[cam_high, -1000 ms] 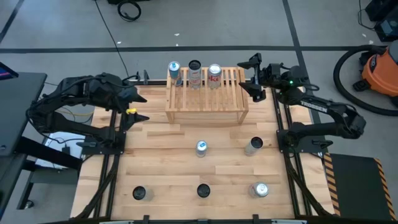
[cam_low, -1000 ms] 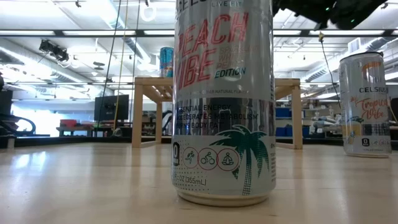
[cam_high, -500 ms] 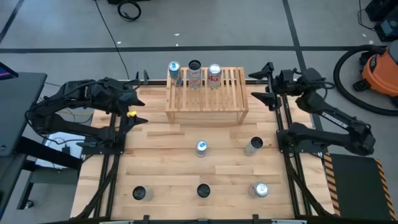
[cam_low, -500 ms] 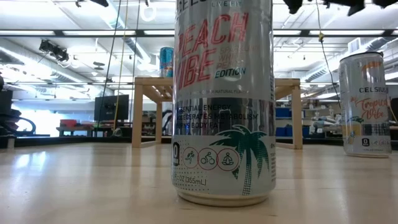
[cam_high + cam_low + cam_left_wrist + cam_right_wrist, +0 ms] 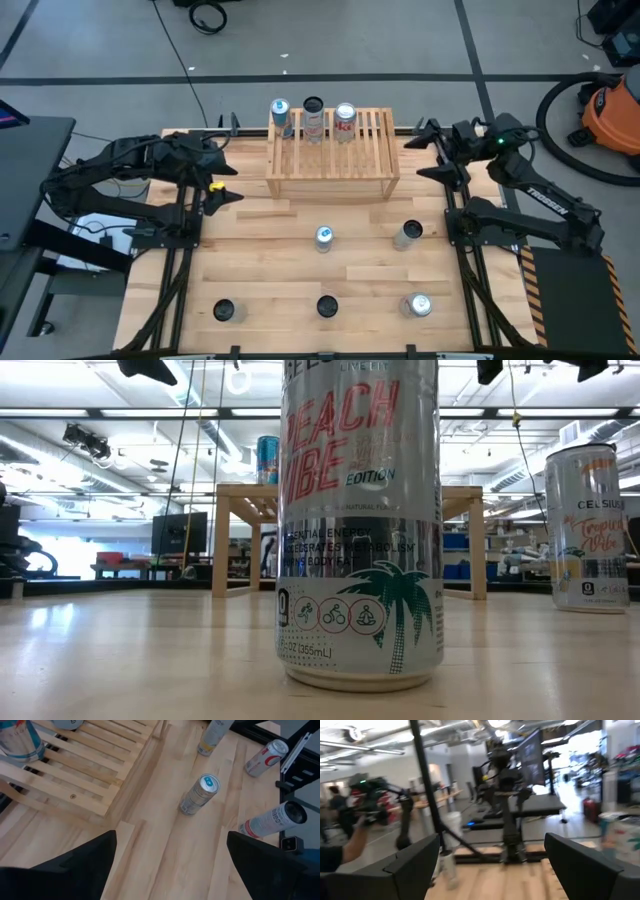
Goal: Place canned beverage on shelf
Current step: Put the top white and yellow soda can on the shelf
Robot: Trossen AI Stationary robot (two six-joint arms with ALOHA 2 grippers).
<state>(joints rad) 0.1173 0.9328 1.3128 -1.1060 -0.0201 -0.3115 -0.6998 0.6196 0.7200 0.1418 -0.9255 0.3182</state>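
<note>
The light-wood slatted shelf (image 5: 332,152) stands at the table's far middle. Three cans stand on its far edge: a blue one (image 5: 280,112), a dark-topped one (image 5: 313,110) and a red-and-silver one (image 5: 345,116). Several more cans stand upright on the table, among them a silver one (image 5: 323,237) near the middle and one (image 5: 407,234) to its right. My left gripper (image 5: 223,169) hovers open and empty left of the shelf. My right gripper (image 5: 428,151) hovers open and empty right of the shelf. The left wrist view shows the shelf (image 5: 75,770) and the middle can (image 5: 200,795).
Three cans stand along the table's near edge (image 5: 224,311) (image 5: 327,306) (image 5: 418,305); the middle one fills the low view (image 5: 360,520). Bare planks lie between the shelf and the middle cans. A person (image 5: 340,845) shows in the room beyond the table.
My right gripper has drawn back from the shelf's far right corner toward the table's right edge and a little nearer, turning as it went, still open. My left gripper has come down a little beside the shelf. No can has moved.
</note>
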